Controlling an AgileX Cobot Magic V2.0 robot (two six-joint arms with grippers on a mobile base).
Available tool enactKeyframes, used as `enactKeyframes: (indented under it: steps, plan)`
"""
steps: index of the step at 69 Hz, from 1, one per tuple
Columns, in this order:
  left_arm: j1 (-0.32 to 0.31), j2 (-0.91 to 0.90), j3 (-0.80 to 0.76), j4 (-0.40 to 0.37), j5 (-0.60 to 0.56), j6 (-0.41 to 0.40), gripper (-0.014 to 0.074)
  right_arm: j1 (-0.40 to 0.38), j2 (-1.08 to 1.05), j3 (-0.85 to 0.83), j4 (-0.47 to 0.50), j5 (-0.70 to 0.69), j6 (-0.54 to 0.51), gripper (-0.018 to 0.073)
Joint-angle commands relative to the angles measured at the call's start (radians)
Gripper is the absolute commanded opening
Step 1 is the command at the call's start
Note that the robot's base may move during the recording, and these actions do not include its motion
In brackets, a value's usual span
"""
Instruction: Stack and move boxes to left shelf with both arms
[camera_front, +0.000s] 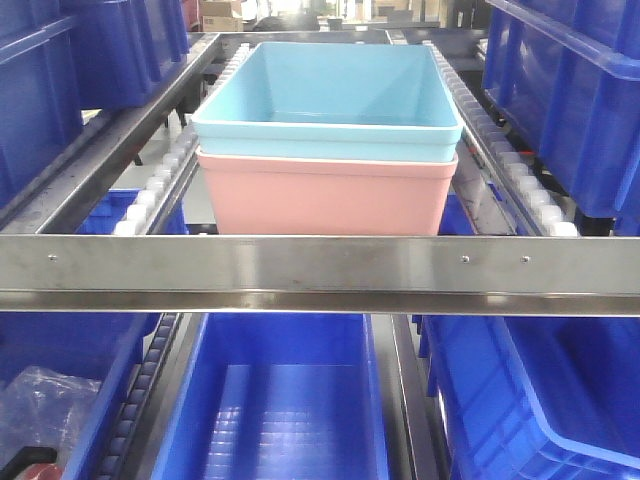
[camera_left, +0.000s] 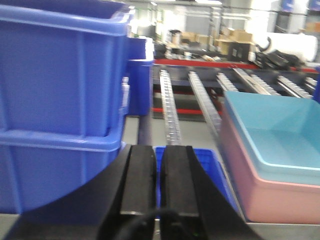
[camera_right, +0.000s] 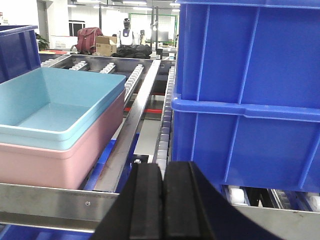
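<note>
The light blue box (camera_front: 325, 95) sits nested inside the pale pink box (camera_front: 325, 195). The stack rests on the shelf between its white roller rails (camera_front: 160, 185), just behind the steel front crossbar (camera_front: 320, 265). Neither arm shows in the front view. In the left wrist view my left gripper (camera_left: 158, 150) is shut and holds nothing; it hangs left of the blue box (camera_left: 272, 135) and the pink box (camera_left: 260, 195), apart from both. My right gripper (camera_right: 163, 167) is shut and holds nothing, in front of the crossbar (camera_right: 55, 200) and right of the blue box (camera_right: 55, 107) and the pink box (camera_right: 60, 162).
Dark blue storage bins flank the shelf at the upper left (camera_front: 60, 70) and upper right (camera_front: 570, 90). More bins (camera_front: 280, 400) stand on the level below. One big bin (camera_left: 60, 100) is close on my left gripper's left, another (camera_right: 250, 95) close on my right gripper's right.
</note>
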Motion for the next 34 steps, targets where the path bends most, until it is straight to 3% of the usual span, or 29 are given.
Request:
enactKeyframes:
  steps: [1, 15, 34]
  plan:
    - [0.023, -0.059, 0.019, -0.01, -0.087, -0.01, 0.0011, -0.007, -0.021, -0.018, -0.002, -0.092, -0.011, 0.0052]
    - [0.034, -0.207, 0.085, -0.014, 0.067, -0.01, 0.0011, -0.007, -0.021, -0.018, -0.002, -0.092, -0.011, 0.0052]
    - [0.034, -0.271, 0.203, -0.04, -0.029, -0.01, 0.0011, -0.007, -0.021, -0.018, -0.002, -0.092, -0.011, 0.0052]
